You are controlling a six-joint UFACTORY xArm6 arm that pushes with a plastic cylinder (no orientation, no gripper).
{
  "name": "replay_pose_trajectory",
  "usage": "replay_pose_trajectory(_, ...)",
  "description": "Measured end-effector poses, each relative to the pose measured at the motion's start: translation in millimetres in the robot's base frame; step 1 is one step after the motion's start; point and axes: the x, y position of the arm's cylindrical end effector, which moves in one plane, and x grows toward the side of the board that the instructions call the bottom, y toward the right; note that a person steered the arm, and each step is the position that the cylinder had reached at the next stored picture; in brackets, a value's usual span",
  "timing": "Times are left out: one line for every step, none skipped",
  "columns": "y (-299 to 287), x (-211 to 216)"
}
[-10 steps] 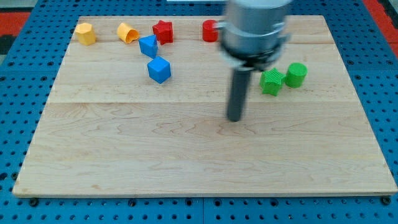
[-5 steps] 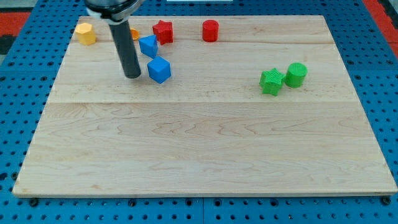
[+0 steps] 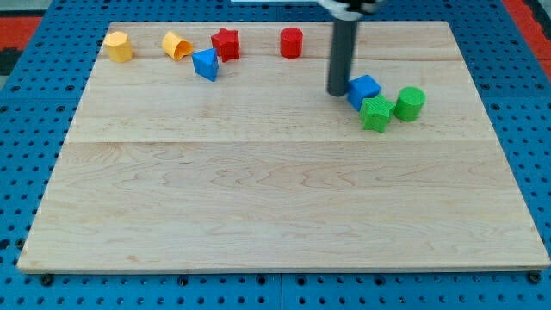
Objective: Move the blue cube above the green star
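The blue cube [image 3: 364,89] lies on the wooden board at the view's right, touching the upper left of the green star [image 3: 375,113]. My tip [image 3: 337,91] rests just left of the blue cube, touching or almost touching its left side. The rod rises from there to the view's top edge.
A green cylinder [image 3: 411,102] stands right of the green star. Along the view's top edge lie a yellow block [image 3: 118,46], a second yellow block [image 3: 177,44], a blue triangular block [image 3: 206,64], a red star [image 3: 225,43] and a red cylinder [image 3: 292,42].
My tip swung from the board's middle to the left of the blue cube, then swept right, pushing the cube across the board to the green star. The other blocks stayed put.
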Motion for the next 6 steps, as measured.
replay_pose_trajectory(7, 9)
replay_pose_trajectory(7, 12)
replay_pose_trajectory(-33, 36)
replay_pose_trajectory(-86, 57)
replay_pose_trajectory(-227, 58)
replay_pose_trajectory(-359, 1)
